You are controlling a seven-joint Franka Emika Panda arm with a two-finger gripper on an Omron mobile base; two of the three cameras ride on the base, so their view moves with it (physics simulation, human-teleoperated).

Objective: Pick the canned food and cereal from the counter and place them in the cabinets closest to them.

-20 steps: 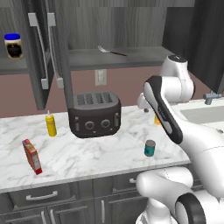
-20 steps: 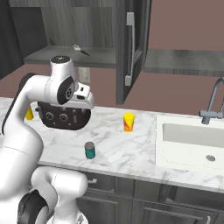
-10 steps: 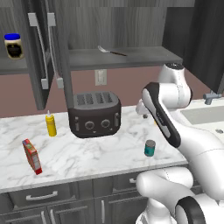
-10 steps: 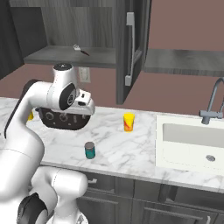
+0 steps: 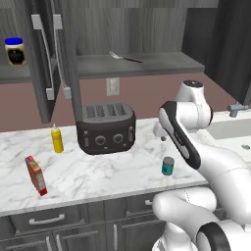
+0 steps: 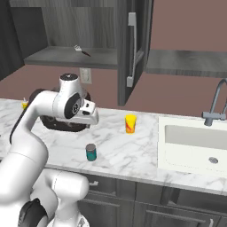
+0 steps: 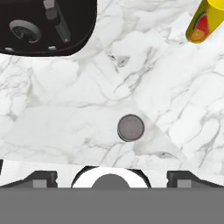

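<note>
The canned food (image 5: 168, 165) (image 6: 91, 152), a small teal can with a grey top, stands near the front edge of the counter (image 5: 98, 171). In the hand view I look straight down on its round grey top (image 7: 131, 127). My gripper (image 6: 89, 120) (image 7: 111, 176) hangs well above the can, open and holding nothing. The cereal (image 5: 36, 175), a thin red box, stands at the counter's left. The cabinets (image 5: 44, 59) (image 6: 133, 48) above have open doors.
A dark toaster (image 5: 107, 128) (image 7: 43, 26) sits behind the can, with a yellow squeeze bottle (image 5: 57, 139) to its left. A yellow cup (image 6: 130, 123) (image 7: 205, 19) stands to the right, near the sink (image 6: 195, 142). A blue-lidded jar (image 5: 16, 51) and a utensil (image 5: 125, 58) rest on cabinet shelves.
The arm has lowered its hand towards the counter in front of the toaster. The jaws stay wide. Can, cereal and the other objects have not moved.
</note>
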